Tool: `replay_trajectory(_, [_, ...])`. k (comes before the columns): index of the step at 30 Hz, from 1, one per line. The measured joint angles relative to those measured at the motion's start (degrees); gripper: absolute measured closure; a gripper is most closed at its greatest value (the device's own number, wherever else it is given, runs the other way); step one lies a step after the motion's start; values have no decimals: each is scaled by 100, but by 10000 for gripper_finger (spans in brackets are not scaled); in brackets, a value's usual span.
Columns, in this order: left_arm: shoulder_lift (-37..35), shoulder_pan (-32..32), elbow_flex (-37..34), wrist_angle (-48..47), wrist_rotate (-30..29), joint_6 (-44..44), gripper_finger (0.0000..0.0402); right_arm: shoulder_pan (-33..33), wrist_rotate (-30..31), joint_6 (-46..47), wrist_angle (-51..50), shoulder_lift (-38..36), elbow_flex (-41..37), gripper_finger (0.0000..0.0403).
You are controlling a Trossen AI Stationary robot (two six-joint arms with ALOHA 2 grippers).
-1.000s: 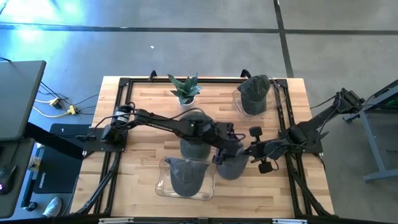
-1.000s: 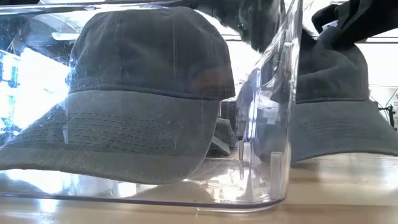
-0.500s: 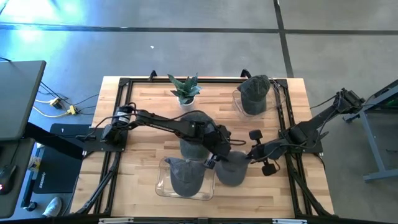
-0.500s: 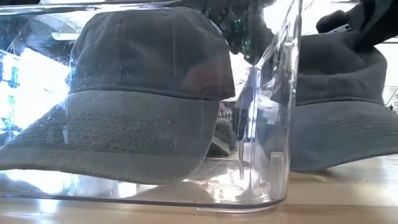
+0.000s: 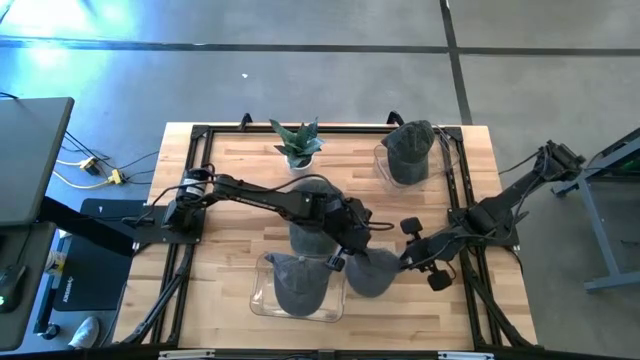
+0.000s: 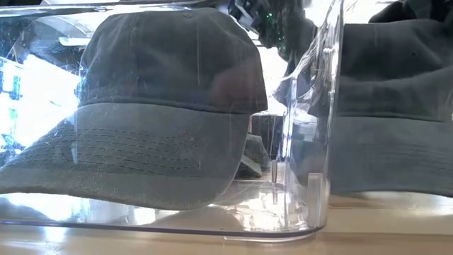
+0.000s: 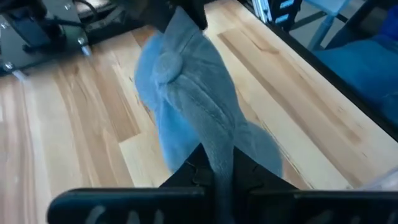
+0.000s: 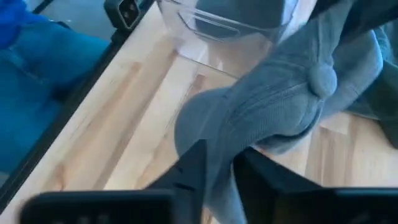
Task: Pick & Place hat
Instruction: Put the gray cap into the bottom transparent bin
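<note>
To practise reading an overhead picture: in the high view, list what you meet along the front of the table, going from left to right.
Clear tray with a hat in it → loose grey hat, pinched by the left pincer → right pincer.

Bright, even light; glare on the clear bin (image 6: 311,142); wrist views blurred.

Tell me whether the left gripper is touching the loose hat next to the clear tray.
Touching. In the left wrist view the left gripper is shut on a fold of the hat, with the cloth running straight down between its fingers.
</note>
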Motion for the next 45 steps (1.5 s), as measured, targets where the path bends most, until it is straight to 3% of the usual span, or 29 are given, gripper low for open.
replay_trajectory(9, [-2, 0, 0, 222, -7, 0, 396, -252, 321, -181, -31, 292, 0, 145])
replay_trajectory(15, [-2, -6, 0, 261, -9, 0, 396, -262, -25, -771, 450, 716, 0, 118])
replay_trajectory(21, [-2, -42, 0, 260, 0, -2, 396, -264, -883, -908, 883, 634, -143, 149])
replay_trajectory(27, [-3, -127, 0, 261, -2, 2, 396, -427, -1874, -502, 2287, 308, -1255, 193])
replay_trajectory(35, [-70, -153, 0, 372, 24, -2, 396, -486, -1967, -125, 3082, -450, -1652, 325])
replay_trajectory(38, [-70, -144, 0, 681, 336, 0, 396, -444, -2039, -129, 3044, -594, -1650, 385])
replay_trajectory(42, [-70, -146, 0, 1164, 960, -28, 384, -350, -1903, -179, 3036, -615, -1646, 384])
replay_trajectory(45, [-46, -149, 2, 1283, 1054, -241, 346, -317, -1750, -283, 3003, -599, -1648, 390])
